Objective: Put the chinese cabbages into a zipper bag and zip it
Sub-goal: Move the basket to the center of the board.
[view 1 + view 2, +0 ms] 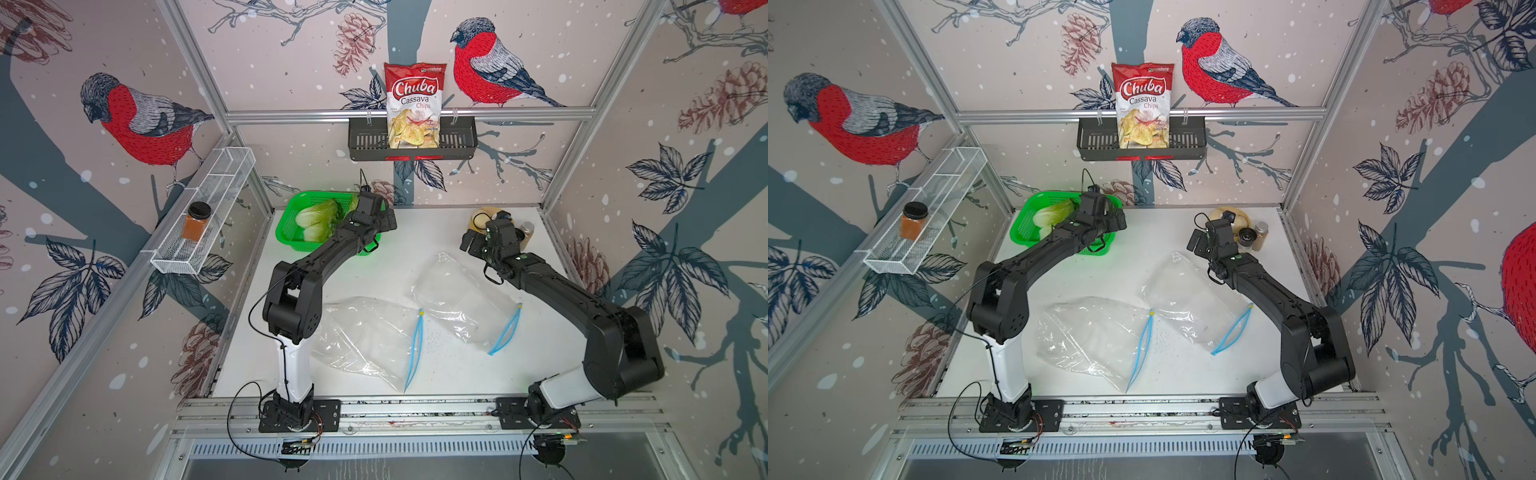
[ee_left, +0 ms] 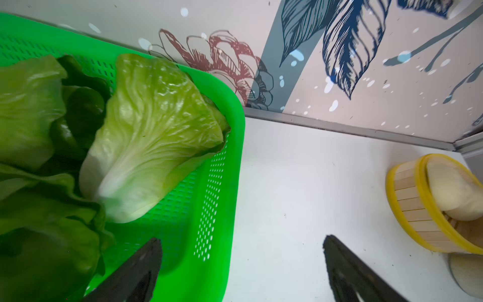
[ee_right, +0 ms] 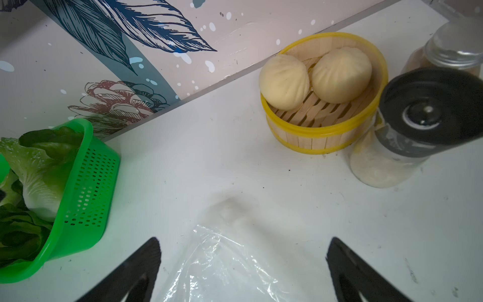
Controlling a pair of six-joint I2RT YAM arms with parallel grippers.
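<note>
Finds the chinese cabbages (image 1: pixel 318 220) heaped in a green basket (image 1: pixel 286 239), upper middle of the frame in both top views, at the far edge of the white worktop (image 1: pixel 415 232). Cannot count the heads there, with the left arm (image 1: pixel 332 249) lying across part of the basket. In the left wrist view, makes out one pale head with a whitish base leaning against the basket wall, and darker green leaves beside it.

Places the left end effector (image 2: pixel 241 239) over the right-hand end of the basket, fingers spread wide, one above the basket rim and one above bare worktop. Grips nothing.

Places the right end effector (image 3: pixel 243 239) at the upper right of the worktop in the top views, likewise spread wide and empty, hanging above the far corner of a clear zipper bag (image 1: pixel 453 299). Shows that bag flat on the worktop at centre right, empty, with the blue zip tracks parted at its near end. Shows a second zipper bag (image 1: pixel 365 336) just left of it, lower centre of the frame, also flat and empty, with the mouth parted.

Notes a bamboo steamer (image 3: pixel 324 141) holding two pale buns (image 3: pixel 285 81) beyond the right end effector, and a black-lidded jar (image 3: pixel 428 109) just beside it.
</note>
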